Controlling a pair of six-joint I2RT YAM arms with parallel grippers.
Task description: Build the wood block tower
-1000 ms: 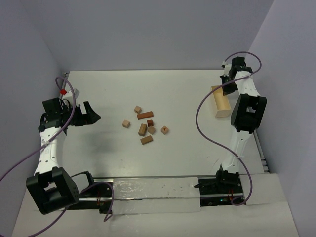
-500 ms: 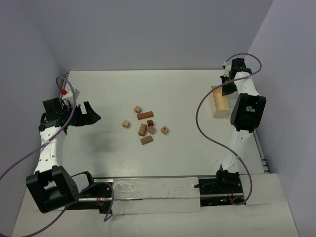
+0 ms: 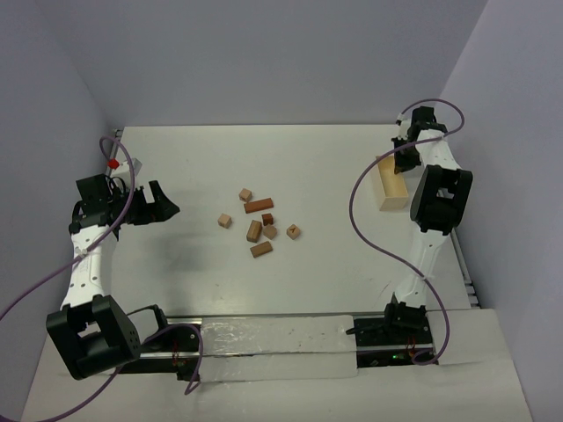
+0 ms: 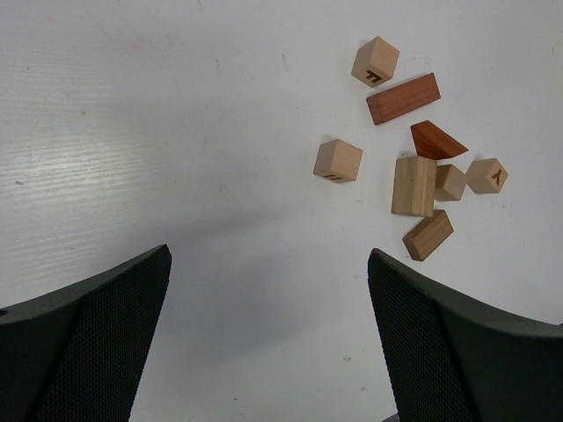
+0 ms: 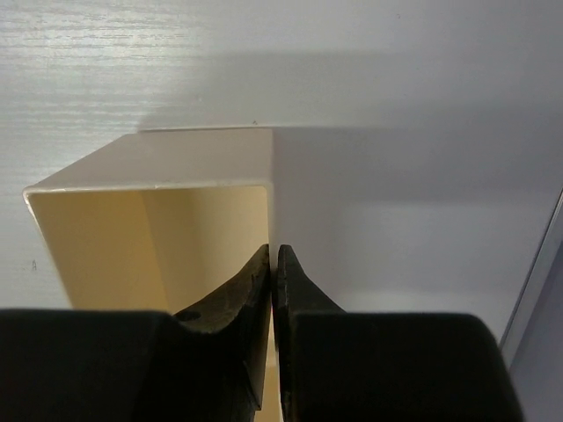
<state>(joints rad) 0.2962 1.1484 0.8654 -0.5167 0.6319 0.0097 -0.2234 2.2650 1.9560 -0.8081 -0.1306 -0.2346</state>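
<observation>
Mid-table, small tan and reddish-brown wood blocks lie scattered, nothing stacked yet. Left gripper hangs beside them, jaws spread wide, likely readying first pick. Far right, right gripper pinches wall of pale rectangular wooden tray, probably to shift it.

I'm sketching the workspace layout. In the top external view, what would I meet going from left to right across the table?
First the left end effector → wood blocks → pale wooden tray.
</observation>
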